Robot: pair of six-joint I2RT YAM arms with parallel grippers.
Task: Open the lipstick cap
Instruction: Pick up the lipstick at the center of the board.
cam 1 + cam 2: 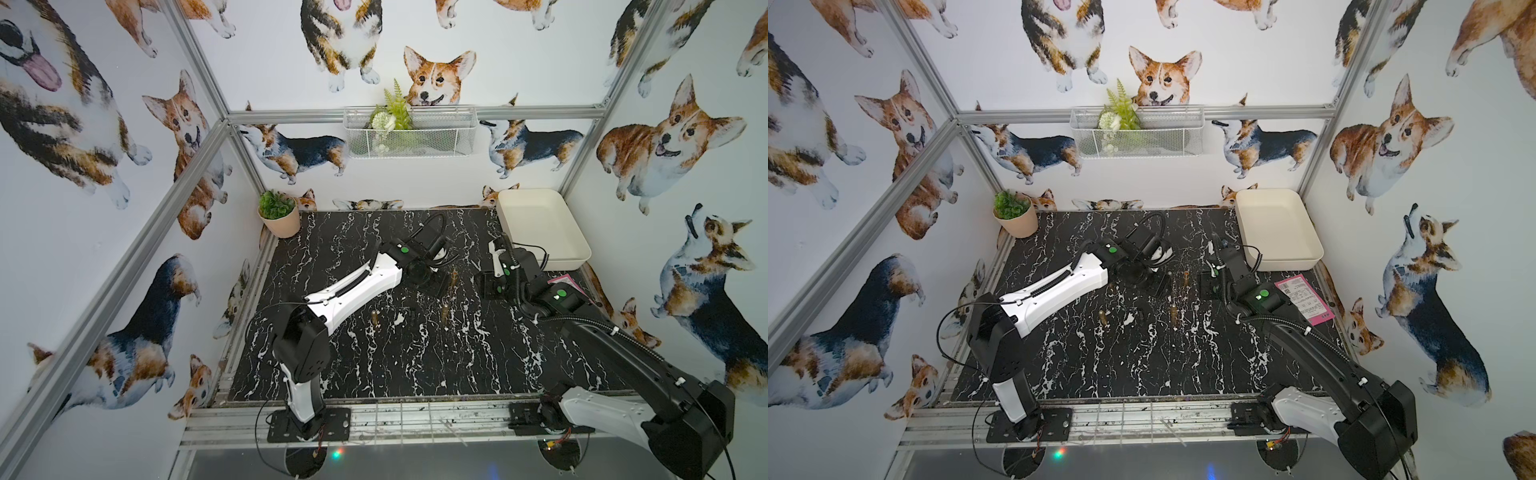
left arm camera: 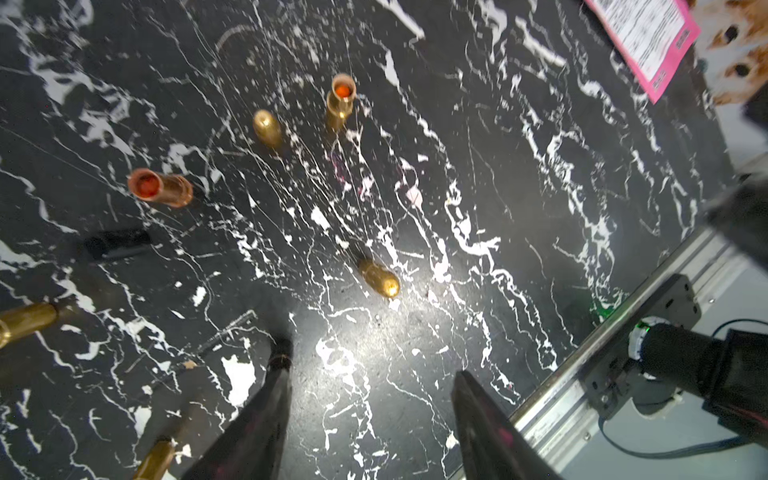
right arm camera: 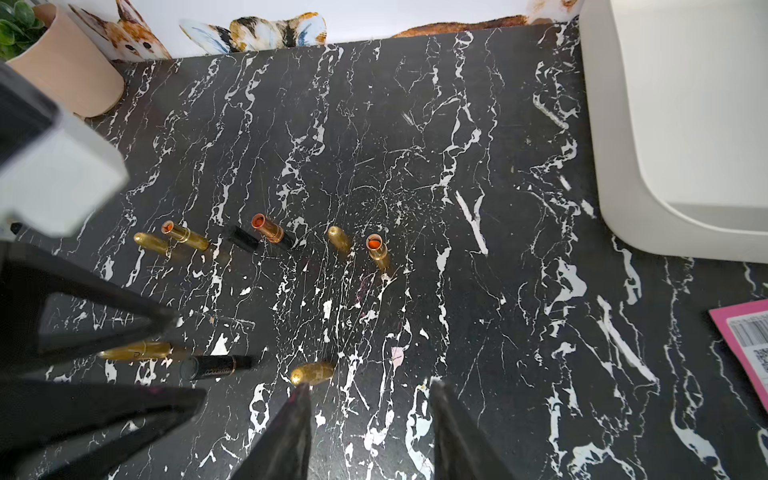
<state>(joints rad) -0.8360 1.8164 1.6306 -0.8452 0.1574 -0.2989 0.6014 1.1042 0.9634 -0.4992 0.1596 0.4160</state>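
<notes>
A gold lipstick (image 3: 137,351) and a black lipstick (image 3: 216,366) lie capped on the black marble table (image 3: 498,291). Behind them three opened tubes stand in a row (image 3: 185,236) (image 3: 268,228) (image 3: 377,249), each with a loose cap beside it. A gold bullet-shaped cap (image 3: 312,372) (image 2: 378,277) sits just off one fingertip of my right gripper (image 3: 370,383), which is open with only table between its fingers. My left gripper (image 2: 372,361) is open too, also over bare table. Its fingers (image 3: 166,316) hover by the two lying lipsticks.
A white tray (image 1: 540,226) stands at the back right, with a pink leaflet (image 1: 1304,299) in front of it. A potted plant (image 1: 278,216) is in the back left corner. A wire basket (image 1: 409,131) hangs on the back wall. The table's metal rail (image 2: 623,340) runs along the front edge.
</notes>
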